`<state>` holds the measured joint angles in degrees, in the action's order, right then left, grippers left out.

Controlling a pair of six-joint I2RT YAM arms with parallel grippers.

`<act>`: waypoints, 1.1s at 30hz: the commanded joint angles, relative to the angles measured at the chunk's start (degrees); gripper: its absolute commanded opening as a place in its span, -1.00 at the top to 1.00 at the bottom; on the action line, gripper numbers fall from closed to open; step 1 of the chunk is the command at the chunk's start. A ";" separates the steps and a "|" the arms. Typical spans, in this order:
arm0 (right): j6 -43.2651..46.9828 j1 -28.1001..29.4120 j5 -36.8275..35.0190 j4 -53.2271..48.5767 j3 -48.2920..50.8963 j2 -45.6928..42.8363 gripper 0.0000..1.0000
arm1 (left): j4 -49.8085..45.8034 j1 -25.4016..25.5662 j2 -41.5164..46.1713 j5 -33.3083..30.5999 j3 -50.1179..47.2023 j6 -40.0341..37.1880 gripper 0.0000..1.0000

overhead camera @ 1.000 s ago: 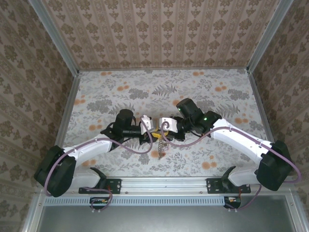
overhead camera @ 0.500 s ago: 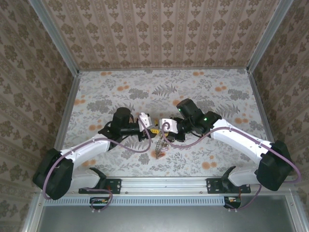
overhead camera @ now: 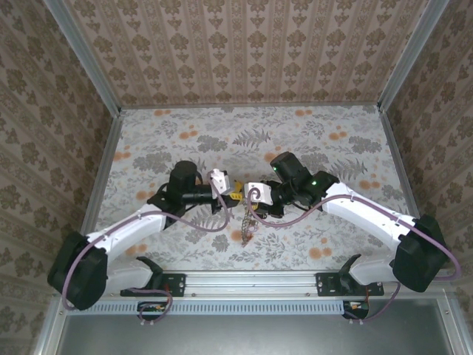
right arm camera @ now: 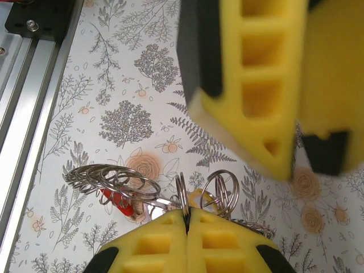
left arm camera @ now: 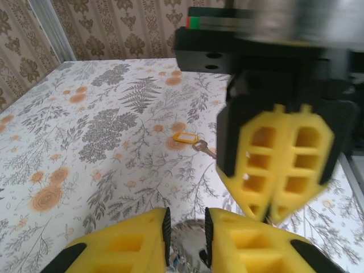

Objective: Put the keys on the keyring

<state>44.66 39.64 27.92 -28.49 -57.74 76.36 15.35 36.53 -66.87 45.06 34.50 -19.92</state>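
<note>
The right gripper (right arm camera: 186,223) has its yellow fingers pressed fully together, and a thin silvery wire ring, the keyring (right arm camera: 181,196), stands on edge pinched between their tips. The keyring looks like a slim bright loop of split wire. More silvery loops (right arm camera: 114,179) of the same kind fan out from it to the left of the right wrist view, and another pair (right arm camera: 223,190) curls up just beside it on the right. A red-headed key (right arm camera: 116,200) hangs with the fanned loops above the flowered table (overhead camera: 310,140).

From above, the bunch of rings and keys (overhead camera: 247,225) trails as a short chain from the meeting grippers toward the near edge, at the middle of the table.

The left gripper (left arm camera: 186,239) faces the right one, tips close. Its fingers are a narrow gap apart with a blurred silvery shape in the gap; whether they grip it cannot be told. Beyond it, a yellow-tagged key (left arm camera: 186,137) lies flat on the table by itself, its silvery blade pointing right.
</note>
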 commanded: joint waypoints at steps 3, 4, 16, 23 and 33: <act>-1.79 -0.79 2.09 2.18 -0.27 0.21 1.00 | -8.71 -1.03 7.02 7.12 -1.79 -3.79 0.46; -2.06 -0.87 2.29 2.44 -0.23 0.32 1.00 | -8.99 -1.03 7.39 7.24 -2.15 -3.74 0.43; -4.96 -1.15 3.97 5.39 -0.24 1.38 1.00 | 5.01 0.22 3.04 4.56 -4.94 5.23 0.24; -7.12 -1.15 4.93 8.50 0.52 1.26 1.00 | 4.10 1.65 0.02 3.92 -3.45 3.37 0.41; -7.31 -1.15 5.82 8.42 0.39 1.40 1.00 | 3.28 1.96 -1.00 0.37 -1.64 1.56 1.00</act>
<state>38.54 38.22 30.37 -22.37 -57.52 77.65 18.02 38.17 -67.68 46.46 30.98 -17.67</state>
